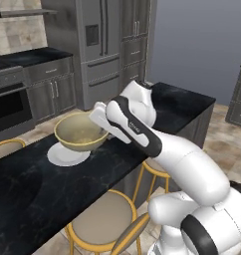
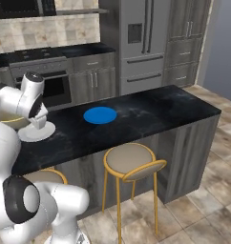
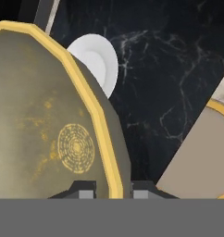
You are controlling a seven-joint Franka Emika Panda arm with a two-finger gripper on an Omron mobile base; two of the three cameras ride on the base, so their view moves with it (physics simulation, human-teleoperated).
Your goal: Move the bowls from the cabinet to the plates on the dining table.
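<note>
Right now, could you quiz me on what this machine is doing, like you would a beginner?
1. True or false: the pincer grips the tan bowl by its rim.
2. Which plate does the bowl hang above?
A. white plate
B. blue plate
C. neither
3. Fill in: the blue plate on the dining table carries ____.

Key:
1. True: one finger sits on each side of the yellow rim.
2. A.
3. Nothing: it lies bare.
</note>
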